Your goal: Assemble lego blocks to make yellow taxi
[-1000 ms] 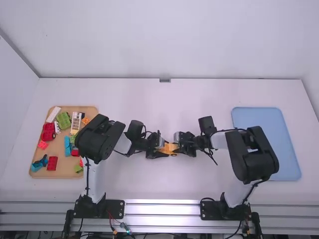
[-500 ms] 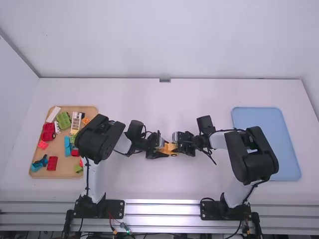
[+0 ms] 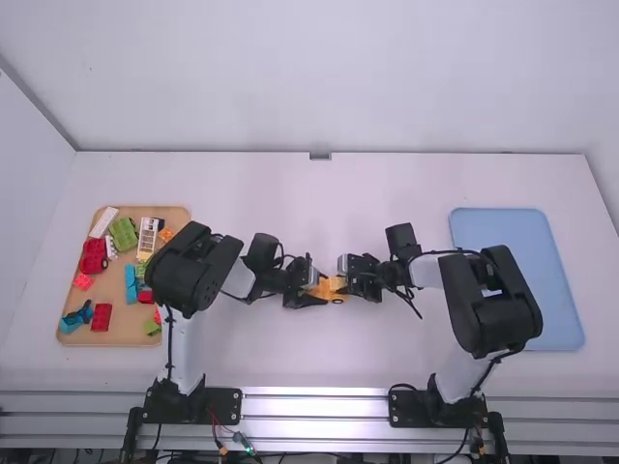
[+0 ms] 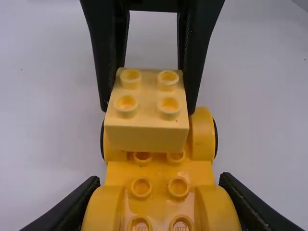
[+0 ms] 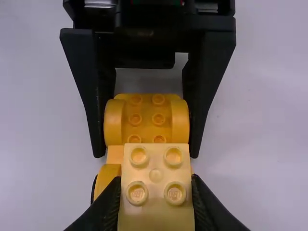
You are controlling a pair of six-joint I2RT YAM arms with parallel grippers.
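High view: left gripper (image 3: 316,289) clamped on yellow wheeled base (image 4: 160,171); right gripper (image 3: 346,284) pinching pale yellow block (image 4: 147,138) over it.

Wide white rectangular desk (image 3: 314,198), smooth matte top. Plain pale back wall (image 3: 329,77) behind far edge; plain pale side wall (image 3: 27,174) on left, meeting it at corner. Small dark grey fitting (image 3: 320,156) at middle of far edge. Silver ribbed metal rails (image 3: 314,406) along near edge. Soft, even light.
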